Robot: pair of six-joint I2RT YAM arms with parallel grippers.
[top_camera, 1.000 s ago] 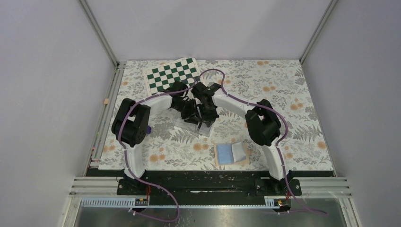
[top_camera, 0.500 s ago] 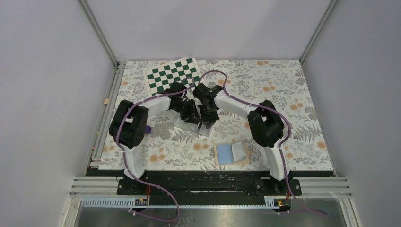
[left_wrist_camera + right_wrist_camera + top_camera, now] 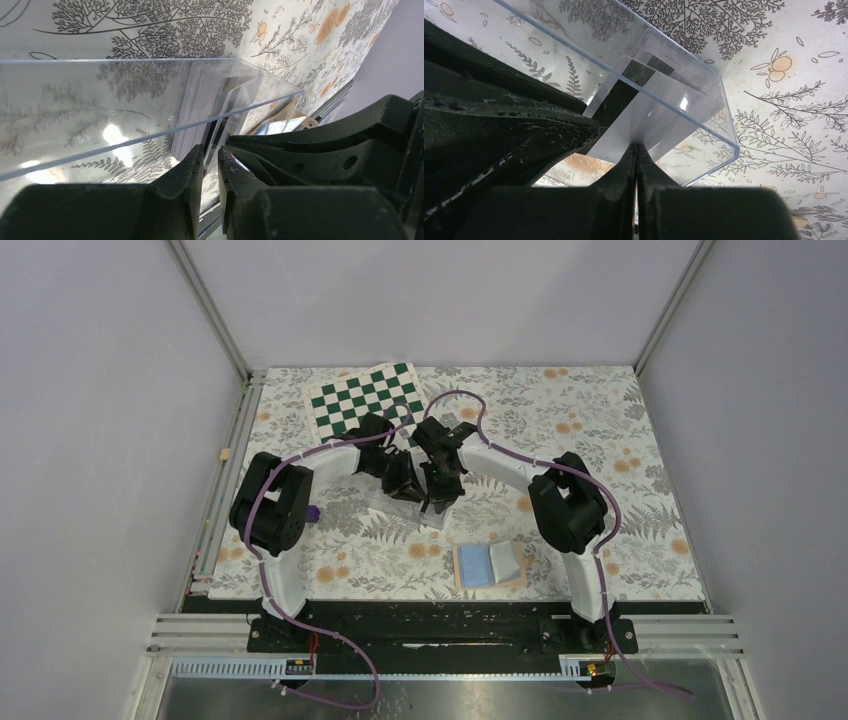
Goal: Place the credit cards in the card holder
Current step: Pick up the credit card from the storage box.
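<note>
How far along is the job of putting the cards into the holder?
Done: the card holder lies open. In hand: the right gripper pinches one credit card in the clear box; the left gripper straddles the card's edge. Remaining: moving cards into the card holder.

The clear box [image 3: 711, 95] and the credit card [image 3: 629, 127] in its grip filled the space just ahead of the right gripper [image 3: 636, 149]. The left gripper [image 3: 211, 150] crowded its left. Rightward, bare table [image 3: 794, 115] lay open.

left claw [image 3: 211, 150]: jaws narrowed | right arm [image 3: 575, 510]: elbow swung outward to the right | left arm [image 3: 270, 508]: elbow eased left
</note>
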